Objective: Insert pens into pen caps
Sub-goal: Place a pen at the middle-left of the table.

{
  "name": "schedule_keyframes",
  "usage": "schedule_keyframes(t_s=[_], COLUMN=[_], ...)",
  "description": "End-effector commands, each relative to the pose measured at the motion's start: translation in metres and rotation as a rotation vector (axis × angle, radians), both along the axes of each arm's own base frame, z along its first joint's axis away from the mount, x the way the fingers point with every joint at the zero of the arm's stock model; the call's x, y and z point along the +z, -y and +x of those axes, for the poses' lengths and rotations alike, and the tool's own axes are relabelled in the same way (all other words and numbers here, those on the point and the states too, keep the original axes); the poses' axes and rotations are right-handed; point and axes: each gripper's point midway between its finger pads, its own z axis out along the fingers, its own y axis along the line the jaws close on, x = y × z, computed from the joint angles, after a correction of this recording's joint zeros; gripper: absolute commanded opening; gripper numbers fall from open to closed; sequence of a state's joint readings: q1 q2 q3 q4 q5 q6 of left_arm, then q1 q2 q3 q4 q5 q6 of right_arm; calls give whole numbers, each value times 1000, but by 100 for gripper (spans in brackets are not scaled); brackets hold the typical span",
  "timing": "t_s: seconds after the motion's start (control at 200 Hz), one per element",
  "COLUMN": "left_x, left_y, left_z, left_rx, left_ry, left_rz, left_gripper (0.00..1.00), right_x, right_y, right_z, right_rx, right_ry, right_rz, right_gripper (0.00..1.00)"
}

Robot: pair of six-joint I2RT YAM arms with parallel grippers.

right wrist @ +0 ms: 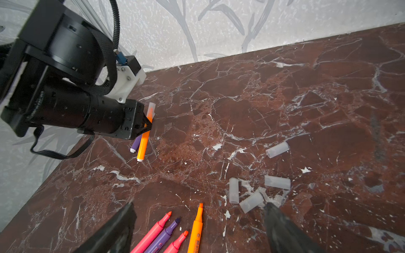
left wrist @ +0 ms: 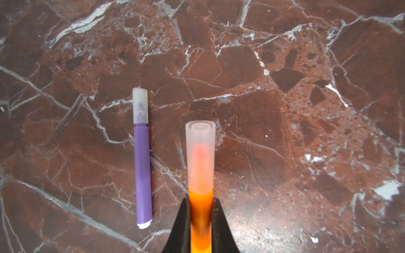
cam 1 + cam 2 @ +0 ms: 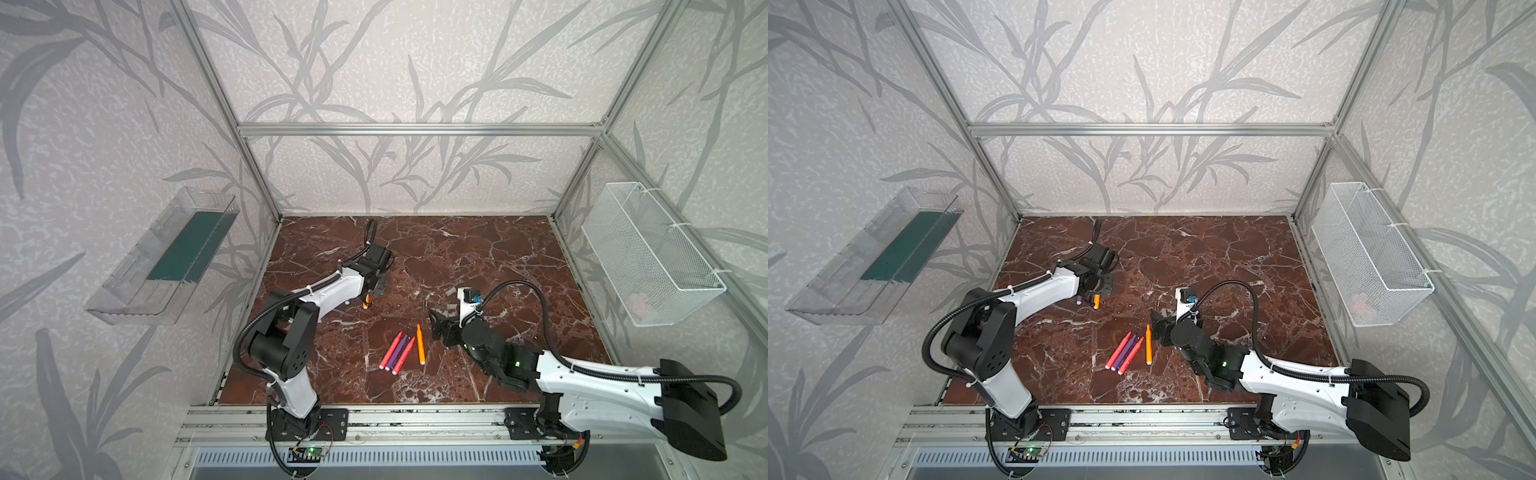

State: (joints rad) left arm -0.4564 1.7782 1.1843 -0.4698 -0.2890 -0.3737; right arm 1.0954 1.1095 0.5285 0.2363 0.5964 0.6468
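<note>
The left pincer (image 2: 200, 204) is clamped tight on the barrel of a slim orange plastic marker pen (image 2: 200, 195) whose tip already sits inside a translucent grey cap (image 2: 199, 153). It holds the pen low over the red-brown marble tabletop (image 2: 285, 87), right beside a capped purple marker pen (image 2: 142, 170), probably where finished ones get parked. The right pincer (image 1: 198, 207) stands wide and empty above four uncapped pens (image 1: 166, 233) and four loose clear caps (image 1: 277, 182) near them, seemingly ready to pick the next piece.
</note>
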Motion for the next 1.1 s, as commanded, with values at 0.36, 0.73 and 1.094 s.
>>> schedule_keyframes(t_s=[0.36,0.73,1.094], left_x=[-28,3,86], left_y=[-15,-17,21], left_z=[-3,-4,-53], left_rx=[29,25,-219], left_ry=[-138,-28,249], left_rz=[54,6,-318], left_gripper=[11,66,68], right_x=[-6,-10,-24], right_y=[9,23,32], right_z=[14,29,36], right_rx=[-50,-86,-122], right_ry=[-56,-81,-102], right_rz=[-6,9,-30], right_gripper=[90,90,85])
